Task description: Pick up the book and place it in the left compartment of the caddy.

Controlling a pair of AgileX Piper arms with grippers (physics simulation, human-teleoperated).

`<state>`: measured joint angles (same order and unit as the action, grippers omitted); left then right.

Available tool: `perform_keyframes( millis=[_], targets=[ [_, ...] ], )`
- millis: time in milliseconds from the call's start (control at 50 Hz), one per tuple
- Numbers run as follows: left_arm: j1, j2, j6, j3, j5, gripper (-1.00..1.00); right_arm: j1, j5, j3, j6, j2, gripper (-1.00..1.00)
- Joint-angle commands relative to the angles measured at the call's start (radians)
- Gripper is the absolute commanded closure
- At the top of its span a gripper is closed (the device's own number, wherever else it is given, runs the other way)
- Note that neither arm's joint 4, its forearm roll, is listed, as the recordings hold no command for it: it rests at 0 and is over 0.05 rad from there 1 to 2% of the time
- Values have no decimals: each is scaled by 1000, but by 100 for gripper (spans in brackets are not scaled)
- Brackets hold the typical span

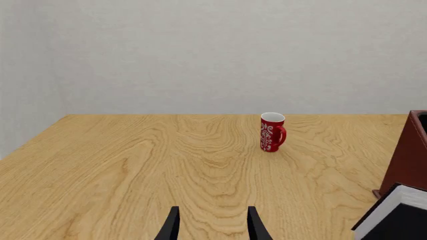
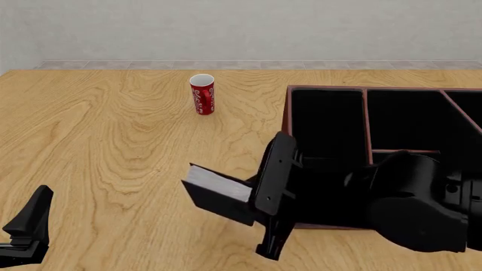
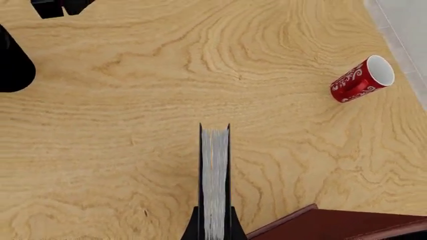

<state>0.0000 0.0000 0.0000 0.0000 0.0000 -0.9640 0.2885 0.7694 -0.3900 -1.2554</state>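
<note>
Left gripper (image 2: 30, 217): positioned low at the near left of the front view, above the tabletop (image 2: 113, 147). In the left wrist view its jaws are spread with only bare wood between them; nothing is held.

Red mug (image 2: 202, 94): stands upright on the tabletop toward the far side, left of the caddy and well apart from it. It carries a white pattern and its interior is white. The pictures show nothing inside it.

Book (image 2: 218, 192): held off the tabletop by the right gripper (image 2: 260, 195), just outside the caddy's near-left corner. The dark covers face sideways and the white page edge faces up, toward the gripper. In the right wrist view the jaws are pinching the book from both covers. The book is not in any compartment.

Caddy (image 2: 286, 121): reddish-brown box with black lining, resting on the tabletop at the right.
- Left compartment (image 2: 325, 124): long and narrow; the visible far portion holds nothing. Its near portion is hidden behind the right arm (image 2: 414, 203).
- Compartments further right: separated by thin dividers; the visible parts hold nothing. The remainder is covered by the arm or cut off at the picture edge.
</note>
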Motion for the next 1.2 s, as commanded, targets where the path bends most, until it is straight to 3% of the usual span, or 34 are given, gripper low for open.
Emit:
perform_keyframes(
  millis=[20, 280, 620, 820, 880, 1200],
  targets=[
    [0, 0, 0, 0, 0, -100, -7, 18, 24, 11, 44, 100],
    [0, 0, 0, 0, 0, -100, -7, 34, 37, -2, 88, 100],
    [0, 0, 0, 0, 0, -100, 87, 57, 99, 28, 192, 100],
    [0, 0, 0, 0, 0, -100, 106, 91, 145, 73, 231, 100],
    [0, 0, 0, 0, 0, -100, 125, 112, 178, 139, 258, 100],
    [0, 0, 0, 0, 0, -100, 171, 152, 195, 145, 319, 100]
  ],
)
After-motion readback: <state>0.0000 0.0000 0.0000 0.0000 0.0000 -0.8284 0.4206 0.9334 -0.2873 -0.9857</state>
